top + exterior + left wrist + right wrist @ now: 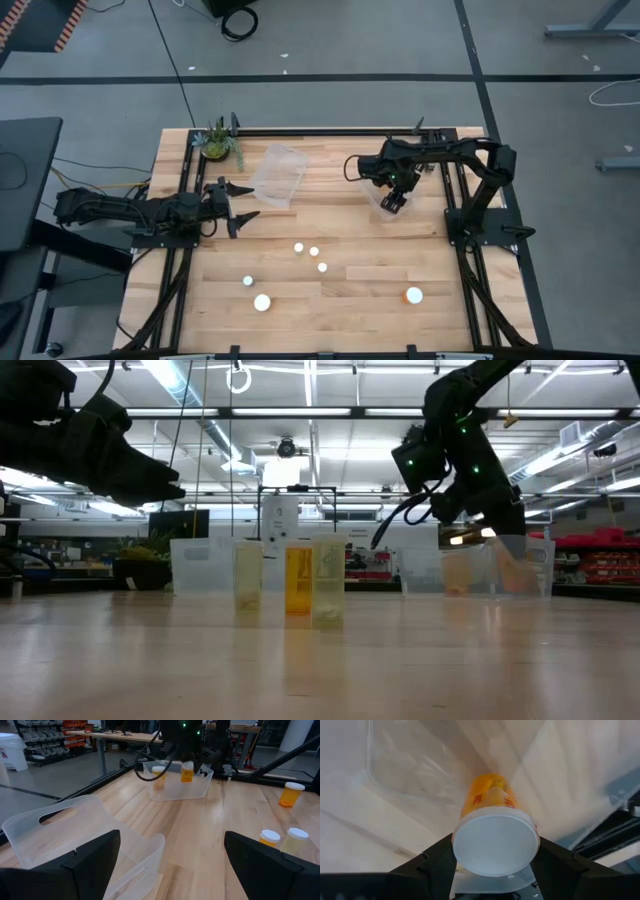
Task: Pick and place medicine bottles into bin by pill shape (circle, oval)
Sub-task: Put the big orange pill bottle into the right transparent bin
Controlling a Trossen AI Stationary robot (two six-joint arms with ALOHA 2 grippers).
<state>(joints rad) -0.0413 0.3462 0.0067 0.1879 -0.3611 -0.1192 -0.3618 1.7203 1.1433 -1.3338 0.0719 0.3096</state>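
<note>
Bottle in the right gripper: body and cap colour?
Orange body, white cap; clearest in the right wrist view.

High view looks straight down on the whole table [330, 290]. Low view sits at tabletop level, facing across into the room. Left wrist view looks across the boards toward the far clear bin [180, 787]. Right wrist view is close above that bin [410, 765].

Right end effector [394, 203] holds bottle [492, 827] over right bin [200, 785]; likely another bottle [158, 772] inside.
</note>
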